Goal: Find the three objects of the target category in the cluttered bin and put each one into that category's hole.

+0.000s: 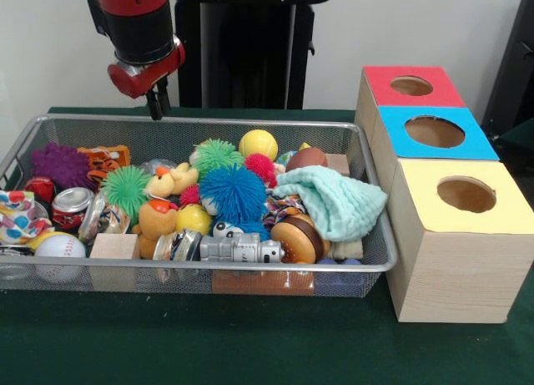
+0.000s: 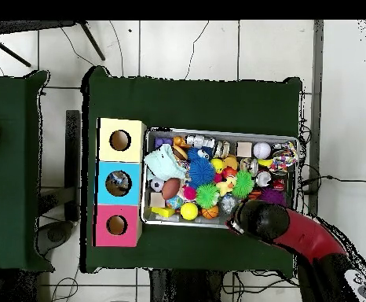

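A wire-mesh bin full of toys takes up the table's middle. It holds a big blue spiky ball, two green spiky balls, a purple one, a yellow ball, a brown football, a baseball, a can and a teal cloth. My gripper hangs above the bin's far rim at the left, holding nothing and clear of the toys. From overhead the red wrist covers it at the bin's lower edge.
Three wooden boxes, each with a round hole, line the bin's right side: red top, blue top, yellow top. Overhead they are yellow, blue and red. A wooden block and a silver toy robot lie against the near wall.
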Tool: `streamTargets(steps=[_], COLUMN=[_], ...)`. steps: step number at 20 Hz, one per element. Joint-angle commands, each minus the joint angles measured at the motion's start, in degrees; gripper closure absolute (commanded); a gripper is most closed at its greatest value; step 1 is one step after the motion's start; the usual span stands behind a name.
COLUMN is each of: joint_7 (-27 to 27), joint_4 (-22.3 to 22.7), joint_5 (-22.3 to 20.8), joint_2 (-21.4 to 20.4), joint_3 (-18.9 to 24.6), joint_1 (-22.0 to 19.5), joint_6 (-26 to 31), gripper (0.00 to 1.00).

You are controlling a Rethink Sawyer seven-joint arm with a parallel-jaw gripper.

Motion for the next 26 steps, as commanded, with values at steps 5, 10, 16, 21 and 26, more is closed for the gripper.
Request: streamTargets(steps=[5, 10, 16, 21, 26], joint_7=[10.53, 9.36, 8.40, 6.34, 6.87], joint_4=[-3.40, -5.52, -7.83, -10.66, -11.15], joint_5=[0.89, -0.19, -1.36, -3.04, -3.34], joint_2=[6.49, 10.08, 13.49, 16.31, 16.12], joint_3=[3.89, 5.01, 5.63, 6.49, 6.03], joint_1=[-2.52, -3.87, -4.89, -6.06, -5.93], joint_6=[-3.33, -6.77, -9.86, -12.35, -11.83], gripper=[1.00, 1.00, 1.00, 1.00, 0.00])
